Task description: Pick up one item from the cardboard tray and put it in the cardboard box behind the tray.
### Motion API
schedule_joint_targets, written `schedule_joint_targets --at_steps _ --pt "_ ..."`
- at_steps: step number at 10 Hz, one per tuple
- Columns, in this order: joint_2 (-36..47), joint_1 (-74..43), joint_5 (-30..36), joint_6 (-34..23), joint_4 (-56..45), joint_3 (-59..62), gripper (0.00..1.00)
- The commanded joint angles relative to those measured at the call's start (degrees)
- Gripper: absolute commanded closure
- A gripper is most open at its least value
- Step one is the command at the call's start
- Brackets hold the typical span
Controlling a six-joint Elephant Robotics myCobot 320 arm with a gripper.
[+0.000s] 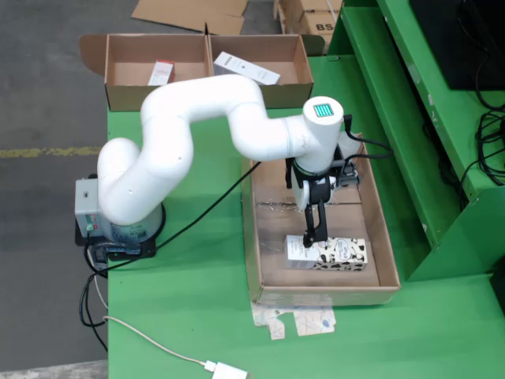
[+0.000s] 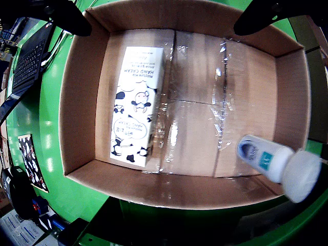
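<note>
A cow-patterned hand cream box (image 1: 327, 253) (image 2: 135, 105) lies flat at the near end of the cardboard tray (image 1: 377, 237) (image 2: 82, 118). A white bottle (image 2: 271, 164) with a blurred cap stands at the tray's lower right corner in the gripper view; the arm hides it in the still view. My gripper (image 1: 313, 233) (image 2: 163, 25) hangs well above the tray, open, its dark fingertips (image 2: 66, 18) spread to the top corners of the gripper view with nothing between them. The cardboard box (image 1: 207, 91) stands behind the tray.
The cardboard box has two compartments, one holding a small red-and-white carton (image 1: 161, 73), the other a white carton (image 1: 246, 69). A green bench (image 1: 410, 118) rises right of the tray. Cables (image 1: 197, 217) and the arm's base (image 1: 118, 217) lie left. Paper scraps (image 1: 296, 320) sit in front.
</note>
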Motion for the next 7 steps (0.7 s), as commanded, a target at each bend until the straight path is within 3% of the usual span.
schedule_joint_targets --at_steps 1,2,3,4,5,7 --pt "-21.8 -0.4 -5.0 -1.7 15.7 46.1 0.00" --pt "-24.3 0.2 -9.1 -2.5 22.6 46.1 0.00" --pt "-24.3 0.2 -9.1 -2.5 22.6 46.1 0.00" --pt "-27.1 1.2 -16.3 -3.9 29.9 46.1 0.00" --pt "-29.4 3.2 -30.5 -6.2 34.4 46.1 0.00" --pt "-29.9 2.2 -31.3 -6.0 34.4 46.1 0.00"
